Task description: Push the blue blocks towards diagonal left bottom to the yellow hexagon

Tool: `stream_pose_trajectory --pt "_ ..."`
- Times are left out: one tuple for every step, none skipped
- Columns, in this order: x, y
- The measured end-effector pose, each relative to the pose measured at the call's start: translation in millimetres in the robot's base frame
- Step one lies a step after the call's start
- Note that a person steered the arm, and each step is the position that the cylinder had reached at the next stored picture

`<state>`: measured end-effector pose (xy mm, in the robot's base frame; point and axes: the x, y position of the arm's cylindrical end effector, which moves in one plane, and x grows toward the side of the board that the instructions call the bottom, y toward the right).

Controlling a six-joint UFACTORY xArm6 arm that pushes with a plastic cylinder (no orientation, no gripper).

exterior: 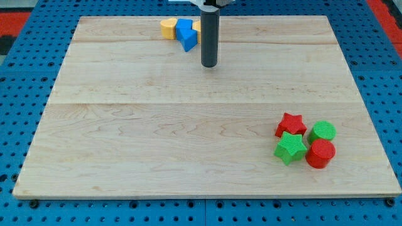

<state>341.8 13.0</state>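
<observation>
You work on a large pale wooden board (188, 125), which lies on a blue perforated table (19, 94); a little red shows at the upper corners of the view. Most of the wood is bare, so there is much free space for a push toward seven o'clock.

The dark rod comes down from twelve o'clock of the view, and my tip (209, 65) rests on the board just at four o'clock of the blue blocks (186, 34), near them but not clearly touching. This arm carries no claw, so there is nothing to open or to clench; the rod holds nothing and can only shove.

The blue blocks stand at the top edge of the board, a little left of centre. They look like two pieces pressed together, one squarish above and one pointed below, but I cannot tell the exact shapes. A yellow block (168, 27) touches them at nine o'clock; its shape reads more like a heart than a hexagon. Another yellow piece (196, 26) shows at three o'clock of the blue, half hidden by the rod, and this may be the hexagon. I judge the tip stands on the wrong side to drive the blue pieces leftward and down.

Far away, at four o'clock of the board, sits a tight group: red star (290, 123), green cylinder (323, 131), green star (289, 148), red cylinder (321, 153). They are well apart from the work.
</observation>
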Motion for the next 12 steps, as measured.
stream_pose_trajectory --pt "0 0" --pt "-2 -2" --pt "2 -1" --pt "16 8" --pt "3 54" --pt "-81 70" --pt "-131 88" --pt "-150 84" --pt "-150 81" --pt "-150 85" --pt "-150 80" --pt "-150 41"
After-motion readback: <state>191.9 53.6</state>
